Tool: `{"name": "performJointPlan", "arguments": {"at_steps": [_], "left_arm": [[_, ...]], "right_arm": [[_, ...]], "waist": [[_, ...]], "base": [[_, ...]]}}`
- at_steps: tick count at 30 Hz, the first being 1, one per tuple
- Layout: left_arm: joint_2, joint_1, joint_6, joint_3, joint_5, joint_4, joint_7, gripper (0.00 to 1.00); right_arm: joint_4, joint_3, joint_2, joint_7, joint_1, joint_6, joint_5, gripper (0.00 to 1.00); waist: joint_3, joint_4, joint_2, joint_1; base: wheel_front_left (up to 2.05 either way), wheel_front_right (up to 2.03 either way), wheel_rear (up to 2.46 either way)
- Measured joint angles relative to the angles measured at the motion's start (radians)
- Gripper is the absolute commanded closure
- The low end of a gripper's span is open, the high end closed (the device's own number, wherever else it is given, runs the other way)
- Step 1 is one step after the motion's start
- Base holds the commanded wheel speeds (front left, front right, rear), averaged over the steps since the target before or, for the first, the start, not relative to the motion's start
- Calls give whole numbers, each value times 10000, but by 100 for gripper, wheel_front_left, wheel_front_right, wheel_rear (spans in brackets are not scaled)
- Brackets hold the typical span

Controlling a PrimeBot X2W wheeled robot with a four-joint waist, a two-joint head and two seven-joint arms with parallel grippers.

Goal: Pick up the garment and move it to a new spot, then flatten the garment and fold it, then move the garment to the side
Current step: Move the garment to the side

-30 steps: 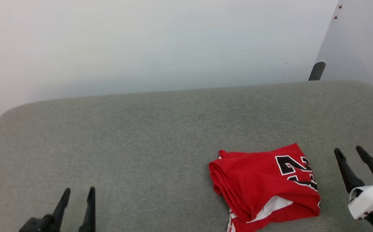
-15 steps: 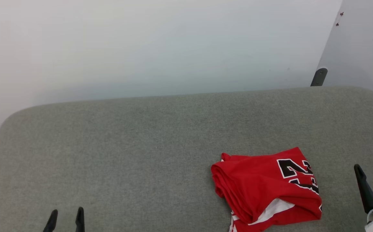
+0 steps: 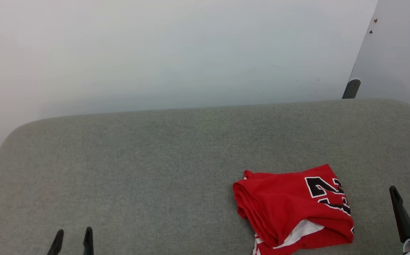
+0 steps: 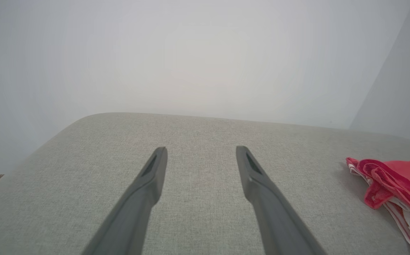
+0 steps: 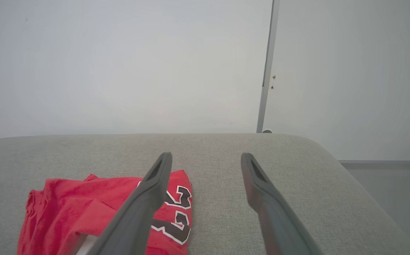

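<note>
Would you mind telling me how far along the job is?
Done, apparently: the garment lies in a compact, somewhat untidy fold toward the right of the grey cushion. In hand: nothing; the left gripper and right gripper are open, clear of it. Left: probably nothing, perhaps tidying.

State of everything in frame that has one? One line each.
garment: folded, loosely bundled, numerals up, lying on the grey upholstered surface, not held.
left gripper: open, empty, well apart from the garment.
right gripper: open, empty, beside the garment, not touching.
</note>
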Motion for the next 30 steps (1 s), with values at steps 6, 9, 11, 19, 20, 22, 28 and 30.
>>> {"name": "performJointPlan", "arguments": {"at_steps": [6,9,11,19,20,22,28,30], "left_arm": [[-40,0,0,-4,2,-29,0,0],[-82,3,0,-10,40,-33,0,0],[-98,3,0,-19,48,-33,0,0],[-261,-22,0,-50,150,-107,0,0],[-295,-50,0,-92,182,-102,0,0],[-362,-138,0,-169,228,-81,0,0],[-506,-460,0,-422,280,88,-2,0],[-539,-569,0,-514,276,188,-2,0]], "right_arm": [[-280,-146,153,232,64,0,-157,0],[-353,-176,186,318,72,0,-171,0],[-380,-192,201,360,80,0,-171,0],[-374,115,261,775,-215,0,174,0],[-318,211,224,959,-389,0,234,0],[-184,506,29,1409,-846,0,408,0],[970,1762,-913,4433,-2243,0,1158,0],[1377,2257,-1237,5923,-2664,-6,1735,0]], "waist": [[26,-55,0,0],[35,-69,0,0],[42,-64,0,0],[211,-21,0,0],[246,-9,0,0],[326,14,0,0],[612,162,0,0],[729,242,0,0]], "base": [[0,0,0],[0,0,0],[0,0,0],[0,0,0],[0,0,0],[0,0,0],[0,0,0],[0,0,0]]}}
